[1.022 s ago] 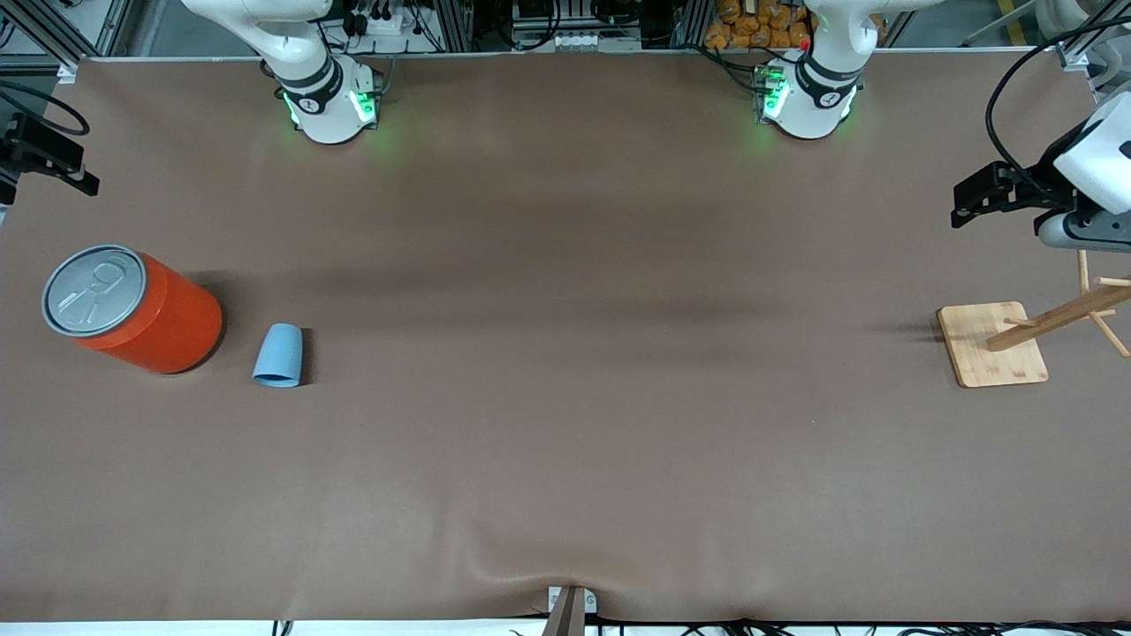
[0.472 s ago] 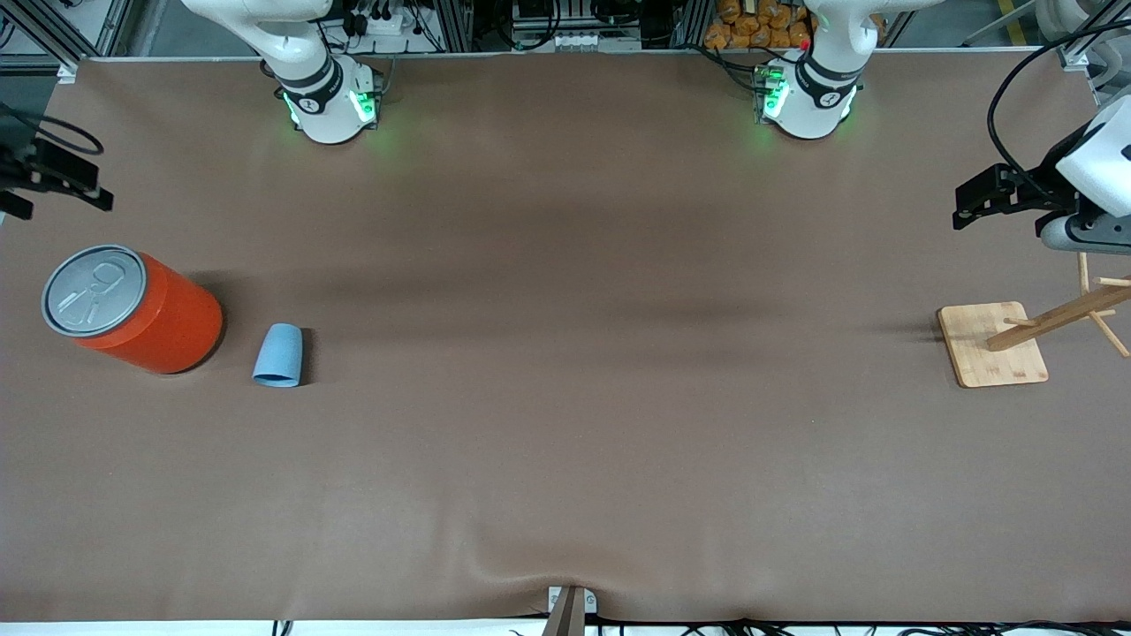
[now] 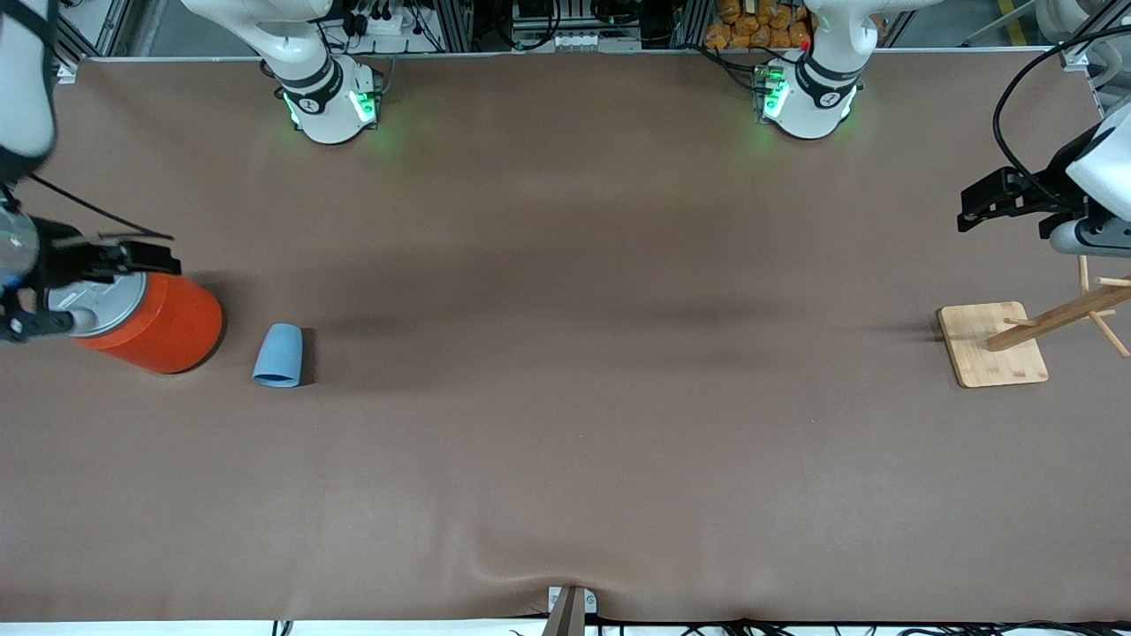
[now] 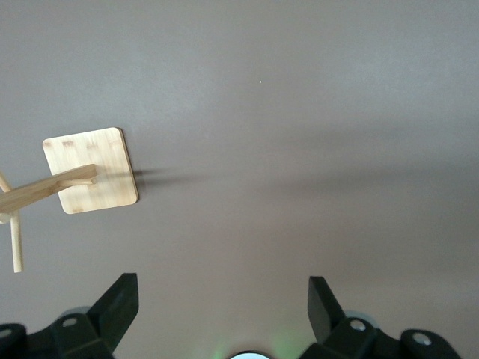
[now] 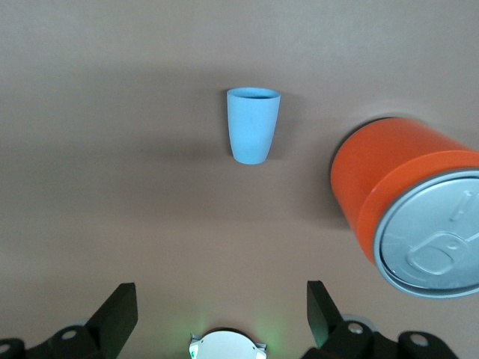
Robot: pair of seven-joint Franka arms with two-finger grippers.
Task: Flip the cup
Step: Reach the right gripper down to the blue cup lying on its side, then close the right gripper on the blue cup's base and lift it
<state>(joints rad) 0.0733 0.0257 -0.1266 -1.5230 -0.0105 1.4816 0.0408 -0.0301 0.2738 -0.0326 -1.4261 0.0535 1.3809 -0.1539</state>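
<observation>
Your right gripper (image 3: 53, 287) has swung over the orange can (image 3: 163, 327), jaws spread; grip the light, stiff cup (image 3: 279, 354) across its walls.

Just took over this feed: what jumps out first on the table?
A large orange can with a grey pull-tab lid stands at the right arm's end, the right claw open over it. A small light-blue plastic cup lies beside it. The left claw hangs open near a wooden peg stand.

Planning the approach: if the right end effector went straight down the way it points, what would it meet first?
Probably bare table: the open right end effector points between the cup and the orange can, though depth is unclear.
</observation>
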